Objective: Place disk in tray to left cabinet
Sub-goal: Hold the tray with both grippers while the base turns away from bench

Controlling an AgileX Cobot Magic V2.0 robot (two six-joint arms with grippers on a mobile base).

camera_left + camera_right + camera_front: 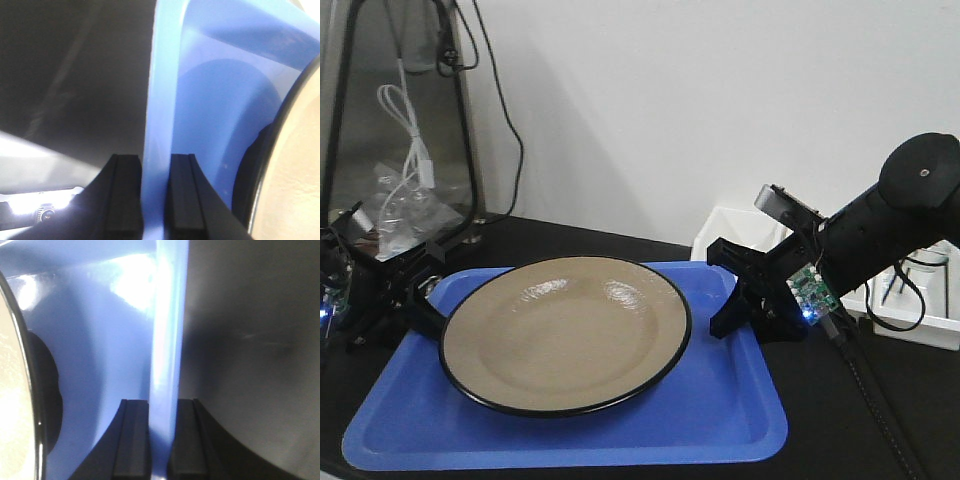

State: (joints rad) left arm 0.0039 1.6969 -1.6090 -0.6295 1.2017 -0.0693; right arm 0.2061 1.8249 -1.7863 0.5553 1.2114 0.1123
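The tan disk (565, 335) with its thin black rim lies flat in the blue tray (720, 420) held up above a black tabletop. My left gripper (420, 292) is shut on the tray's left lip. In the left wrist view the lip (162, 100) runs between the fingers of the left gripper (156, 165), and the disk's edge (300, 175) shows at the right. My right gripper (735, 292) is shut on the tray's right lip. In the right wrist view this lip (167, 340) sits pinched in the right gripper (163, 407), with the disk (12, 405) at the left. The cabinet is out of view.
A dark-framed clear enclosure (400, 150) holding white cables stands at the back left. White bins (920, 300) sit behind the right arm against the white wall. The black tabletop (900, 400) extends to the right of the tray.
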